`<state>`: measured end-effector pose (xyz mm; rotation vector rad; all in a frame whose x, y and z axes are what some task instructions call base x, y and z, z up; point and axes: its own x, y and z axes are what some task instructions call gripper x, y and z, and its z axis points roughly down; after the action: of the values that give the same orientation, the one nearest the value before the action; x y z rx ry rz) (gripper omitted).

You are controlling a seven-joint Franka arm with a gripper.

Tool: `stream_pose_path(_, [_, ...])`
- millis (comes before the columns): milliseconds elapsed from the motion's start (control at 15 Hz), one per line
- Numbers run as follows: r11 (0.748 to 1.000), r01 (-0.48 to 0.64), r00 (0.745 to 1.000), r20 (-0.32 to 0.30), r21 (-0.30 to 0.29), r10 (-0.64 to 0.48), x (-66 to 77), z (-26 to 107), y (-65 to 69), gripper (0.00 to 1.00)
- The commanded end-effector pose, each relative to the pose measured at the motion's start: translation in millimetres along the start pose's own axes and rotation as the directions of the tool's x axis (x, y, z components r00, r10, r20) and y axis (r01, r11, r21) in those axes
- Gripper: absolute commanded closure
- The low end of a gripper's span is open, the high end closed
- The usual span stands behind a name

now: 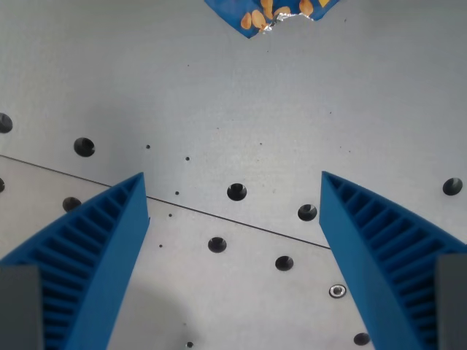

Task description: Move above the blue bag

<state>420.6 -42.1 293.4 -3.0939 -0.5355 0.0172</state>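
While the end effector (233, 182) hangs with its two blue ribbed fingers (95, 248) spread wide and nothing between them, the approach looks only partly done: the bag (273, 14) shows as a blue corner with orange print at the top edge of the wrist view, well ahead of the fingertips. The next move likely calls for travel forward toward the bag until it sits centred between the fingers. Short of the bag lies grey bench (241, 95), dotted with holes (236, 192) and crossed by a thin seam (219, 216); no room shows.
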Motion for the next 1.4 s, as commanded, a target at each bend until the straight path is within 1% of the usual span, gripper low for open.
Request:
stream_pose_path(67, [1.000, -0.026, 1.000, -0.008, -0.003, 0.026, 5.1, 0.5, 1.2, 0.00])
stream_pose_path(267, [0.999, -0.049, 0.999, -0.007, -0.003, 0.049, 11.5, 3.9, 2.8, 0.00])
stream_pose_path(533, [0.996, -0.091, 0.996, 0.003, 0.001, 0.091, 24.3, 10.3, 5.6, 0.00])
stream_pose_path(933, [0.988, -0.152, 0.988, -0.002, 0.004, 0.152, 48.0, 21.9, 10.7, 0.00])
stream_pose_path(1400, [0.974, -0.226, 0.974, -0.019, 0.004, 0.226, 79.9, 40.1, 17.8, 0.00])
